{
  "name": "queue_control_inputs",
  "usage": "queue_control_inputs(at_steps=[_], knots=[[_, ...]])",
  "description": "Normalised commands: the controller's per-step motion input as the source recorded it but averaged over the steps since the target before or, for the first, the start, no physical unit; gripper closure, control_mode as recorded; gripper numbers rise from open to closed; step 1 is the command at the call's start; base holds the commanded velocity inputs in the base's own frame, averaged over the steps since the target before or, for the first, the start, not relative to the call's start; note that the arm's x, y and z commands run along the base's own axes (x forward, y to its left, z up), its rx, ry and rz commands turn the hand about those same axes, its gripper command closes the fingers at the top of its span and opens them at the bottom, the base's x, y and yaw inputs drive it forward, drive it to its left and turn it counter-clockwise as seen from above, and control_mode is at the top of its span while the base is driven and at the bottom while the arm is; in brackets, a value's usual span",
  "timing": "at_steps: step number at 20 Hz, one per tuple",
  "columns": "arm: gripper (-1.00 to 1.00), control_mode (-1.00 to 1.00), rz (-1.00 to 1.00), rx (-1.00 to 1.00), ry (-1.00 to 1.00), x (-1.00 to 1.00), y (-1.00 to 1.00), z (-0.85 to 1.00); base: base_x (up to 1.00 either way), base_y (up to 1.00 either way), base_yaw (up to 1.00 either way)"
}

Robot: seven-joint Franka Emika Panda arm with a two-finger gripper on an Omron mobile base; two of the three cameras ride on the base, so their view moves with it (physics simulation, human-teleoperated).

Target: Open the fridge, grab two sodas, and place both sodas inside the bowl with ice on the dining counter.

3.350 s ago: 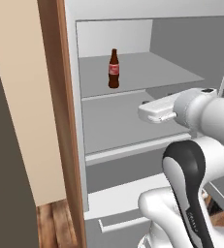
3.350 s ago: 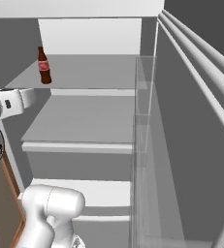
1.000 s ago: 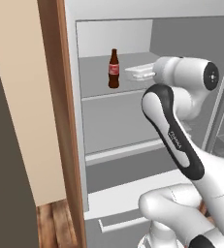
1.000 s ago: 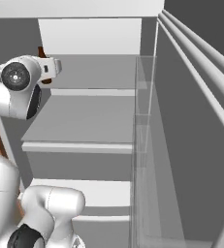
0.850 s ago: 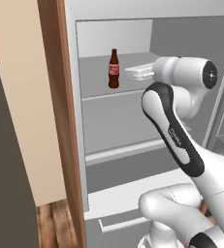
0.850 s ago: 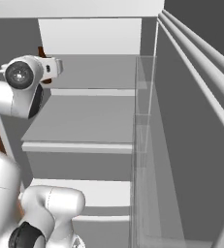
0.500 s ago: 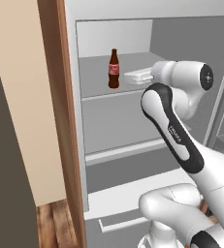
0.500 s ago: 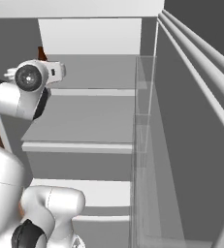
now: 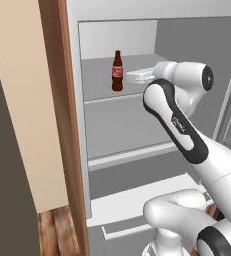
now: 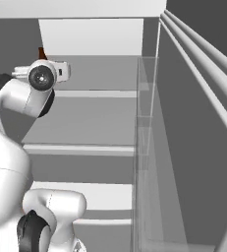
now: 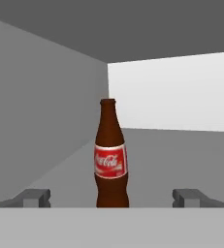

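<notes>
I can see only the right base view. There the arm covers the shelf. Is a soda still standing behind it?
Observer: Yes. In the left base view, a dark-brown bottle with a red label stands upright on the upper fridge shelf.
Operator: Is the gripper already around it?
Observer: No. In the hand view the bottle stands ahead, between the lines of the two open fingers, untouched.
Operator: From which side does the hand come?
Observer: In the left base view the gripper reaches in level from the bottle's right.
</notes>
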Motion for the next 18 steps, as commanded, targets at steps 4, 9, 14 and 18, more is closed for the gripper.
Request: queue_control_inputs(at_steps=[4,9,14,18], knots=[[-1.00,-1.00,0.03,0.01,0.00,0.21,0.03,0.00,0.00,0.00,0.00],[-1.00,-1.00,0.02,0.00,0.00,0.09,0.13,0.00,0.00,0.00,0.00],[-1.00,-1.00,0.00,-0.01,0.00,0.01,0.24,0.00,0.00,0.00,0.00],[-1.00,-1.00,0.00,0.00,0.00,0.15,0.06,0.00,0.00,0.00,0.00]])
